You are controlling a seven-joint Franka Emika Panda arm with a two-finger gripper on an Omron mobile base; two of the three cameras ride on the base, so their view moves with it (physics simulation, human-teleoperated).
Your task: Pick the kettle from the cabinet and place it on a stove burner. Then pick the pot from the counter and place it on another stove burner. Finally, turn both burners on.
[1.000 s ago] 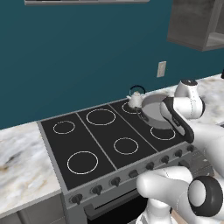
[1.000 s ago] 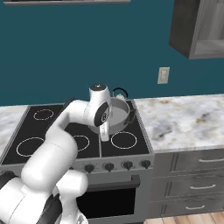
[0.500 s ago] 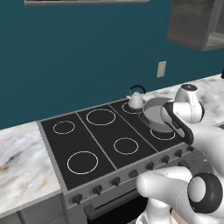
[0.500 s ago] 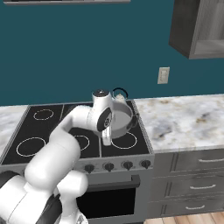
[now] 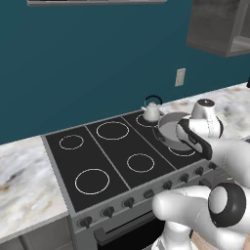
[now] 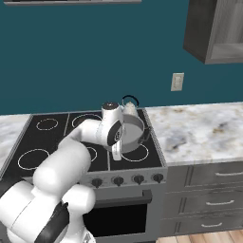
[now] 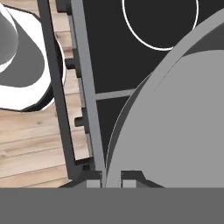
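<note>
The wide grey pot (image 5: 171, 128) (image 6: 133, 135) (image 7: 175, 122) hangs tilted over the right side of the black cooktop (image 5: 117, 161), just in front of the kettle. My gripper (image 7: 105, 180) is shut on the pot's rim, and the rim runs between the two fingertips in the hand view. The small white kettle (image 5: 152, 111) (image 6: 129, 107) stands upright on the back right burner. Part of the front right burner ring (image 5: 183, 150) shows below the pot. The grey wall cabinet (image 5: 219, 24) (image 6: 218, 28) is up at the right.
A row of dark knobs (image 5: 129, 201) (image 6: 117, 180) lines the stove's front. Marble counter (image 6: 199, 128) runs to the right of the stove, and more counter (image 5: 24, 171) lies to its left. A wall outlet (image 6: 177, 81) sits above the counter.
The arm has sunk a little with the pot in its grip, bringing the pot lower over the right side of the cooktop. The kettle has not moved.
</note>
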